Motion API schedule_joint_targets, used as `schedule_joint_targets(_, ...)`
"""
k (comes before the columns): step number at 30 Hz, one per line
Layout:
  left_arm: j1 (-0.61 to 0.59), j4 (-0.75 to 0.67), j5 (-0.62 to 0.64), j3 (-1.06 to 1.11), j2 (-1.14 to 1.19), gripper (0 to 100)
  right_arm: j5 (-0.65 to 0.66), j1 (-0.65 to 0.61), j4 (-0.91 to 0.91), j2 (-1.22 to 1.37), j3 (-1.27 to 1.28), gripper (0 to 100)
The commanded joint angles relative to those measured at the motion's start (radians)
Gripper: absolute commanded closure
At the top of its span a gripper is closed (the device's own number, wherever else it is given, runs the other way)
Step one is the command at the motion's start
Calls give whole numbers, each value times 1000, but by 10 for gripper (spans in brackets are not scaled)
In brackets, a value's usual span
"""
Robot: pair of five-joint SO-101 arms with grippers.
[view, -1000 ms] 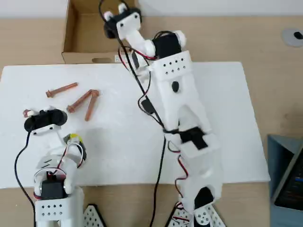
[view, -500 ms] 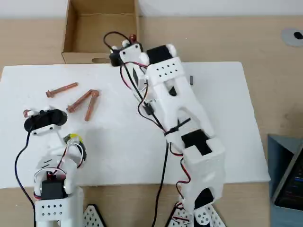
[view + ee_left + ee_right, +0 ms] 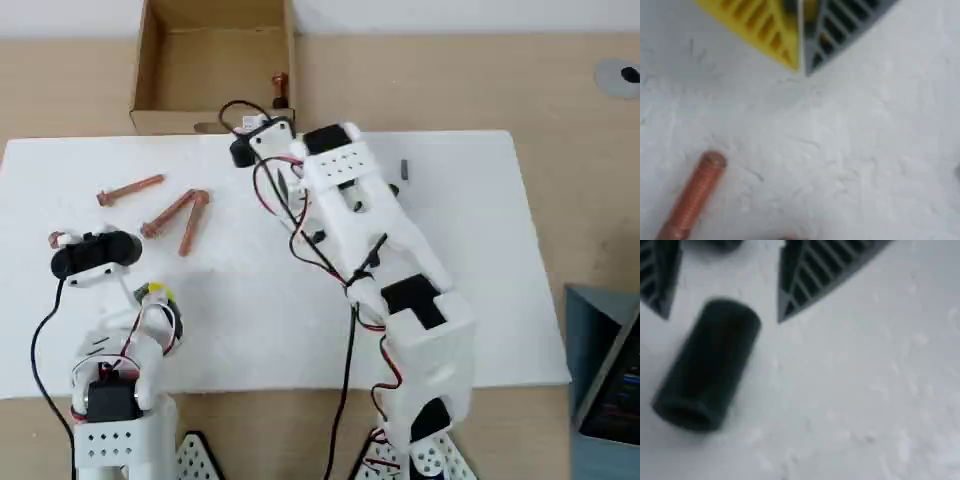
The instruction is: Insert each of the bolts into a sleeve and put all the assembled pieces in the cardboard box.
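Right gripper: jaws wide, low over the mat at its far edge, one jaw on each side of one end of a dark sleeve lying flat. I judge it is set for a grasp. The cardboard box stands on the desk just past that edge, so there is little room ahead; the freer room is toward the mat's middle. Left gripper: pinched closed on nothing, near the mat's left edge. The bolts lie loose toward the far-left corner.

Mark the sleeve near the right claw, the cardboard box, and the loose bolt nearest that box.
sleeve (image 3: 707,365), right wrist view, middle of its side.
cardboard box (image 3: 142,70), high view, left wall.
bolt (image 3: 131,188), high view, mid shaft.
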Motion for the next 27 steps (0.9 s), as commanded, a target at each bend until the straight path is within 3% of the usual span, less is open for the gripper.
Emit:
schedule_joint_targets(1,-8,-12,-2,-5,-10,996,21,-12,-51,-64,18,835)
schedule_joint_targets(10,-8,-12,-2,-5,-10,996,26,-10,-69,53,13,837)
schedule_joint_targets(21,-8,-12,-2,-5,-10,996,20,-13,-80,77,13,991)
schedule_joint_targets(27,-8,-14,0,-6,-10,996,20,-13,28,24,-101,988)
